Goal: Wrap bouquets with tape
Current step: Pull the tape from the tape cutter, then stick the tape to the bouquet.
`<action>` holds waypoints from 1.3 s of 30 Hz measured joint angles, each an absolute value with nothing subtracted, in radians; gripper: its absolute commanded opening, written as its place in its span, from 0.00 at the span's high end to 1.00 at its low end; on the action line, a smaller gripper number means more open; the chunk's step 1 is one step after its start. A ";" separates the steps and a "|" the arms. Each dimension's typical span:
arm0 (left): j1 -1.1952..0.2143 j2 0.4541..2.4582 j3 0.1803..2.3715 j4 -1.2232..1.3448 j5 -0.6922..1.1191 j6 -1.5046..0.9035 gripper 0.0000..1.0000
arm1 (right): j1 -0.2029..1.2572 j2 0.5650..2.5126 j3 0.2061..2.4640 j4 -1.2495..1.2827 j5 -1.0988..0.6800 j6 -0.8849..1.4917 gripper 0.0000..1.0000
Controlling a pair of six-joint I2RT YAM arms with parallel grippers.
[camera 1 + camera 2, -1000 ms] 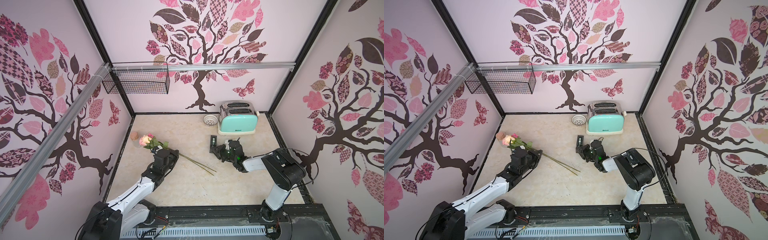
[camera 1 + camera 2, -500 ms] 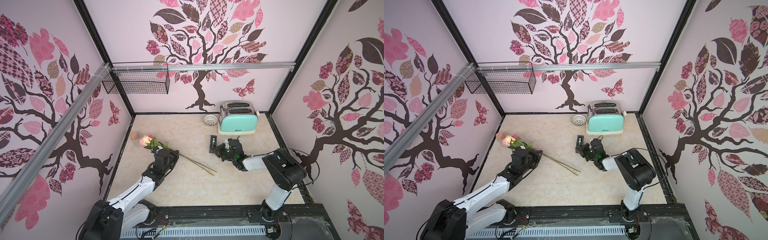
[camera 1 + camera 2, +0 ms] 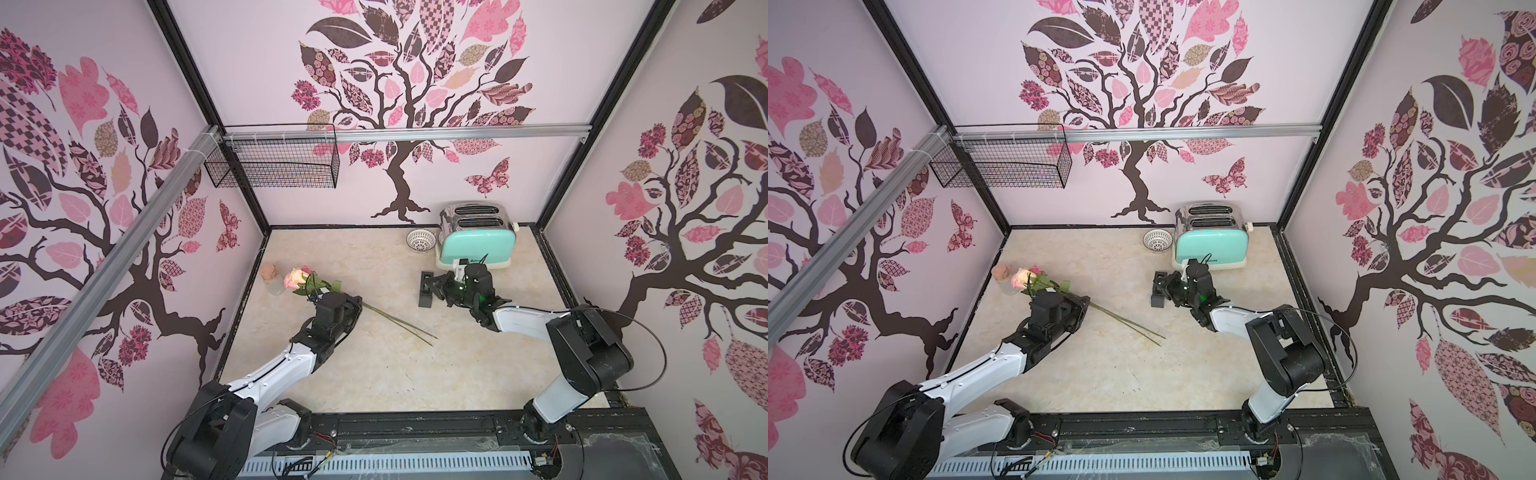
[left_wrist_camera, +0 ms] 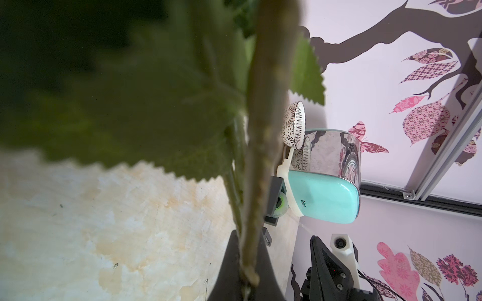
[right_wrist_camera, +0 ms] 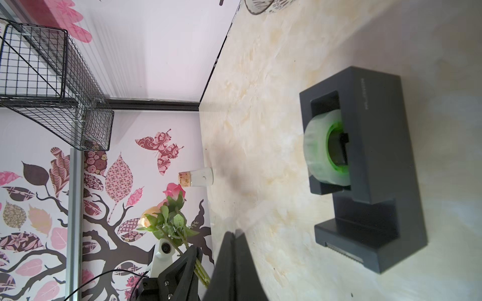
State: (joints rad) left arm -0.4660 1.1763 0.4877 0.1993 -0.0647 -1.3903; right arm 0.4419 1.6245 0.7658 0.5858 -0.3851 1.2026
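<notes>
The bouquet (image 3: 297,279) of pink and peach roses with green leaves is lifted at the left. Its long stems (image 3: 399,326) slant down to the table. My left gripper (image 3: 352,304) is shut on the stems just below the leaves; the stem (image 4: 260,156) runs between its jaws in the left wrist view. The tape (image 5: 323,153) is a clear roll on a green core in a black dispenser (image 3: 426,289). My right gripper (image 3: 437,286) hovers beside the dispenser, jaws pressed shut (image 5: 233,233). I cannot make out any tape between them.
A cork-stoppered glass jar (image 3: 274,282) stands by the left wall behind the roses. A mint toaster (image 3: 476,249) and a small patterned bowl (image 3: 420,241) sit at the back. A wire basket (image 3: 274,164) hangs on the rail above.
My right gripper's jaws have closed beside the dispenser and shifted slightly. The left gripper and the bouquet have shifted slightly to the right.
</notes>
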 measured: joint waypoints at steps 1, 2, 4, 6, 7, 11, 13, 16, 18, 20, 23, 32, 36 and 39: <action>-0.478 1.180 0.492 0.199 -0.076 -1.394 1.00 | 0.442 1.612 0.768 0.566 -0.387 1.193 1.00; -0.489 1.185 0.498 0.197 -0.086 -1.402 1.00 | 0.442 1.599 0.771 0.546 -0.389 1.184 1.00; -0.507 1.196 0.507 0.204 -0.102 -1.422 1.00 | 0.440 1.572 0.778 0.515 -0.395 1.166 1.00; -0.522 1.217 0.511 0.218 -0.117 -1.451 1.00 | 0.439 1.551 0.786 0.492 -0.402 1.148 1.00; -0.529 1.232 0.513 0.224 -0.123 -1.469 1.00 | 0.439 1.542 0.787 0.484 -0.408 1.138 1.00; -0.562 1.303 0.525 0.239 -0.151 -1.541 1.00 | 0.437 1.525 0.787 0.437 -0.426 1.098 1.00; -0.581 1.340 0.538 0.244 -0.163 -1.575 1.00 | 0.437 1.517 0.786 0.418 -0.434 1.077 1.00; -0.607 1.396 0.567 0.260 -0.175 -1.628 1.00 | 0.436 1.509 0.786 0.392 -0.447 1.046 1.00; -0.619 1.433 0.589 0.278 -0.179 -1.662 1.00 | 0.436 1.504 0.781 0.383 -0.456 1.026 1.00; -0.627 1.464 0.610 0.299 -0.179 -1.692 1.00 | 0.436 1.502 0.770 0.384 -0.466 1.010 1.00; -0.638 1.500 0.634 0.326 -0.188 -1.740 1.00 | 0.436 1.497 0.741 0.404 -0.486 0.993 1.00; -0.682 1.560 0.719 0.319 -0.224 -1.836 1.00 | 0.453 1.489 0.657 0.502 -0.513 0.956 1.00; -0.692 1.592 0.738 0.309 -0.229 -1.876 1.00 | 0.465 1.489 0.645 0.540 -0.518 0.936 1.00; -0.709 1.621 0.764 0.293 -0.231 -1.890 1.00 | 0.476 1.489 0.635 0.566 -0.519 0.927 1.00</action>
